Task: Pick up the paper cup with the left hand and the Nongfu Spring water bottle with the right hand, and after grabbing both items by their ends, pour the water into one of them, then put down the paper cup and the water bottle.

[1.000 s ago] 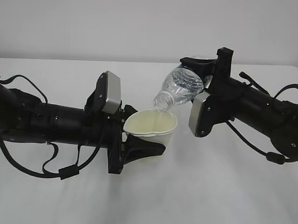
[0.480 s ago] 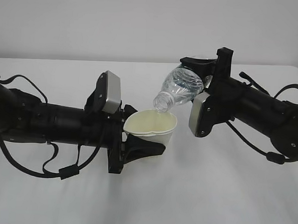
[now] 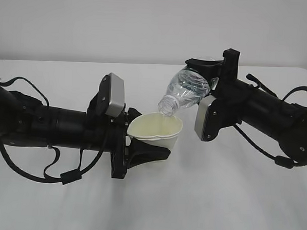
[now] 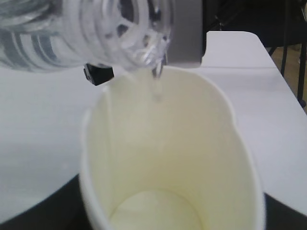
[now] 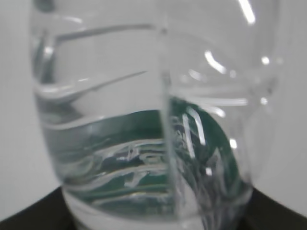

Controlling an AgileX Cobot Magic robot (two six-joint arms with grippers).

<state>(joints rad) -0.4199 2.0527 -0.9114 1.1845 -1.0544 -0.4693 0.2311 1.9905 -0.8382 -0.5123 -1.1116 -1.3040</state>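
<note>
Nongfu Spring water bottle (image 3: pixel 190 89), clamped in the right tool (image 3: pixel 210 71), should tilt slowly, mouth centred over the paper cup (image 3: pixel 158 130) gripped by the left tool (image 3: pixel 136 140).

No text can be read anywhere: the Nongfu Spring water bottle (image 5: pixel 153 143) shows only a dark green label with blurred white marks toward six o'clock in the right wrist view, and the paper cup (image 4: pixel 168 158) is plain.
</note>
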